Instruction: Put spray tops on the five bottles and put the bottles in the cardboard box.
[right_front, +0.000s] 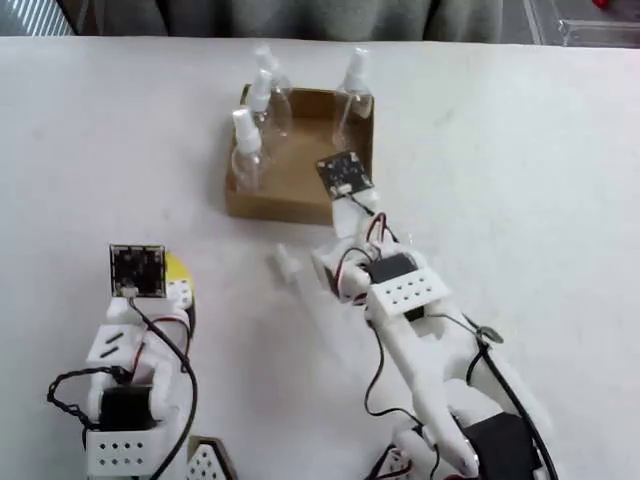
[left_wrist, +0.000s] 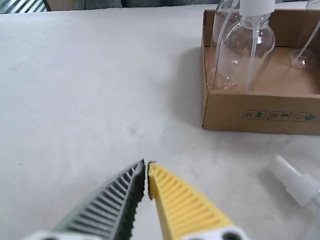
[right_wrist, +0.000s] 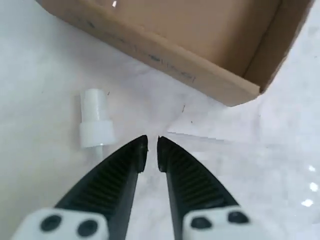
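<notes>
Spray top (right_front: 285, 263) lying flat, cap end toward cardboard box (right_front: 280, 208)

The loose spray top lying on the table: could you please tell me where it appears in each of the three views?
High view: the loose spray top lies on the table, just in front of the cardboard box.
Left wrist view: it lies a little out from the box's printed front wall.
Right wrist view: it lies close beside that arm's jaws, short of the box.
Shared landmark: the cardboard box.
</notes>
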